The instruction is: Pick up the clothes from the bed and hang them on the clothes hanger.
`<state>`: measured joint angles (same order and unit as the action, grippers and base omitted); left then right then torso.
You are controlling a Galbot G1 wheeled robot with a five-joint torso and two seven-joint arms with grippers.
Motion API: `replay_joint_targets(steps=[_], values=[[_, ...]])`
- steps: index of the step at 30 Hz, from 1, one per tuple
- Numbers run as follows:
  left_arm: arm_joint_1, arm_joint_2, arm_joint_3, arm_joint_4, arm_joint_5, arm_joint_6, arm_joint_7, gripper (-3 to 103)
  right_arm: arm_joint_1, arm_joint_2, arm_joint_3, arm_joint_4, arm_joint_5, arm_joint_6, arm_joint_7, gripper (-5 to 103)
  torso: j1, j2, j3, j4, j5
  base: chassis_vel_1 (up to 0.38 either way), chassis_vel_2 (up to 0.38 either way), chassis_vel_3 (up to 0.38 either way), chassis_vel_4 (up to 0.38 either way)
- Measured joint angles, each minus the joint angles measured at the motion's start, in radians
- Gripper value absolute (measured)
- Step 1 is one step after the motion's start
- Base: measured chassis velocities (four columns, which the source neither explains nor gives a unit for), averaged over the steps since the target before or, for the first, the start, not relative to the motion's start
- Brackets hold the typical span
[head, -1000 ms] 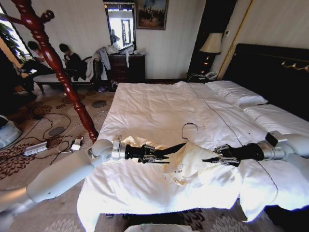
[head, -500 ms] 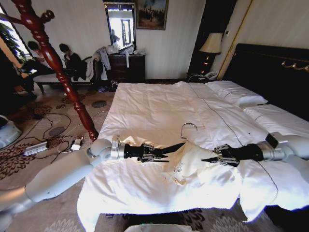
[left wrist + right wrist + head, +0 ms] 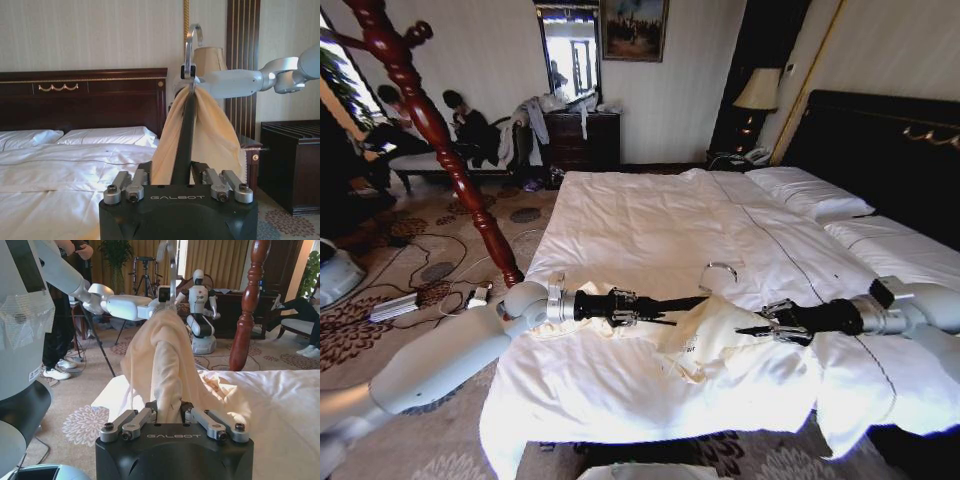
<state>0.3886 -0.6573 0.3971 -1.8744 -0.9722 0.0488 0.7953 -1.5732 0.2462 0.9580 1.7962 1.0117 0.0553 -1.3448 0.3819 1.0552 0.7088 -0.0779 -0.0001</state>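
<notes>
Over the last second we see the clothes hanger (image 3: 682, 301) stay on the white duvet (image 3: 640, 215): its silver wire hook (image 3: 718, 268) and its black bar have hardly moved. The left gripper (image 3: 657, 311) has shifted slightly, fingers opening around the left end of the bar; from the left wrist the bar runs straight out between those fingers to the hook (image 3: 190, 42).

The cream-yellow shirt (image 3: 720, 335) drapes over the hanger near the bed's near edge, between the two arms. The right gripper (image 3: 752, 331) has barely shifted, its fingers pinched on a fold of the shirt (image 3: 162, 365) on the right side.

We judge that the garment is on the hanger and the left gripper is letting go of the hanger; carrying it to the red-brown coat stand (image 3: 440, 140) at far left is not yet done.
</notes>
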Motion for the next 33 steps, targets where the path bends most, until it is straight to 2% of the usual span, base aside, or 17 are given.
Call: replay_joint_targets(steps=[1,3,7,15,17,18,19,21,22,23,24,25,27,29,30,31,33], values=[[0.0,0.0,-0.002,0.002,0.0,-0.001,0.0,53,0.002,0.0,0.0,-0.005,0.0,0.0,-0.004,19,0.0,0.0,0.0,0.0,0.0,0.0,0.0,0.0,0.0],[0.0,-0.001,-0.004,0.003,0.0,-0.002,0.0,53,0.003,0.0,-0.001,-0.009,-0.002,0.0,-0.007,19,0.0,0.0,0.0,0.0,0.0,0.0,0.0,0.0,0.0],[0.006,-0.006,-0.052,0.01,-0.025,-0.005,0.0,74,0.004,0.009,-0.004,-0.017,-0.012,0.004,-0.02,19,0.0,0.0,0.0,0.0,0.0,0.0,0.0,0.0,0.0],[0.04,0.001,-0.169,0.023,-0.083,-0.007,-0.029,98,0.003,0.029,-0.011,-0.021,-0.027,0.01,-0.027,19,0.0,0.0,0.0,0.0,0.0,0.0,0.0,0.0,0.0],[0.072,-0.01,-0.242,0.033,-0.134,-0.001,-0.185,100,0.009,0.039,-0.011,-0.015,-0.022,0.011,-0.027,19,0.0,0.0,0.0,0.0001,0.0,0.0,0.0,0.0,0.0],[0.083,-0.021,-0.275,0.036,-0.155,0.01,-0.297,100,0.013,0.045,-0.011,-0.009,-0.015,0.011,-0.024,19,0.0,0.0,0.0,0.0002,-0.0002,0.0,0.0,0.0,0.0],[0.083,-0.021,-0.275,0.036,-0.155,0.01,-0.297,100,0.013,0.045,-0.011,-0.009,-0.015,0.011,-0.024,19,0.0,0.0,0.0,0.0002,-0.0002,0.0,0.0,0.0,0.0],[0.083,-0.053,-0.31,0.044,-0.169,0.027,-0.561,100,0.021,0.057,-0.01,0.008,0.0,0.011,-0.017,19,0.0,0.0,0.0,0.0004,0.0,0.0,0.0,0.0,0.0],[0.076,-0.066,-0.315,0.051,-0.165,0.034,-0.657,100,0.023,0.061,-0.007,0.016,0.004,0.011,-0.014,19,0.0,0.0,0.0,0.0001,-0.0001,0.0,0.0,0.0,0.0],[0.071,-0.081,-0.328,0.069,-0.16,0.057,-0.821,100,0.026,0.066,-0.001,0.032,0.014,0.01,-0.008,19,0.0,0.0,0.0,-0.0009,-0.0001,0.0,0.0,0.0,0.0],[0.071,-0.081,-0.328,0.069,-0.16,0.057,-0.821,100,0.026,0.066,-0.001,0.032,0.014,0.01,-0.008,19,0.0,0.0,0.0,-0.0009,-0.0001,0.0,0.0,0.0,0.0],[0.076,-0.084,-0.336,0.076,-0.158,0.071,-0.883,100,0.026,0.068,0.0,0.039,0.019,0.009,-0.004,19,0.0,0.0,0.0,-0.0012,0.0002,0.0,0.0,0.0,0.0],[0.137,-0.077,-0.371,0.08,-0.162,0.173,-1.083,100,0.028,0.074,0.004,0.064,0.033,0.007,0.013,19,0.0,0.0,0.0,-0.0003,0.0,0.0,0.0,0.0,0.0],[0.206,-0.066,-0.404,0.057,-0.185,0.257,-1.2,100,0.027,0.078,0.007,0.081,0.035,0.008,0.027,19,0.0,0.0,0.0,0.0009,-0.0003,0.0,0.0,0.0,0.0],[0.206,-0.066,-0.404,0.057,-0.185,0.257,-1.2,100,0.027,0.078,0.007,0.081,0.035,0.008,0.027,19,0.0,0.0,0.0,0.0009,-0.0003,0.0,0.0,0.0,0.0],[0.276,-0.066,-0.435,0.034,-0.19,0.302,-1.279,100,0.025,0.079,0.01,0.091,0.034,0.011,0.04,19,0.0,0.0,0.0,0.001,-0.0001,0.0,0.0,0.0,0.0],[0.33,-0.072,-0.451,0.018,-0.178,0.315,-1.309,100,0.024,0.08,0.013,0.099,0.033,0.015,0.049,19,0.0,0.0,0.0,0.0008,-0.0004,0.0,0.0,0.0,0.0]])
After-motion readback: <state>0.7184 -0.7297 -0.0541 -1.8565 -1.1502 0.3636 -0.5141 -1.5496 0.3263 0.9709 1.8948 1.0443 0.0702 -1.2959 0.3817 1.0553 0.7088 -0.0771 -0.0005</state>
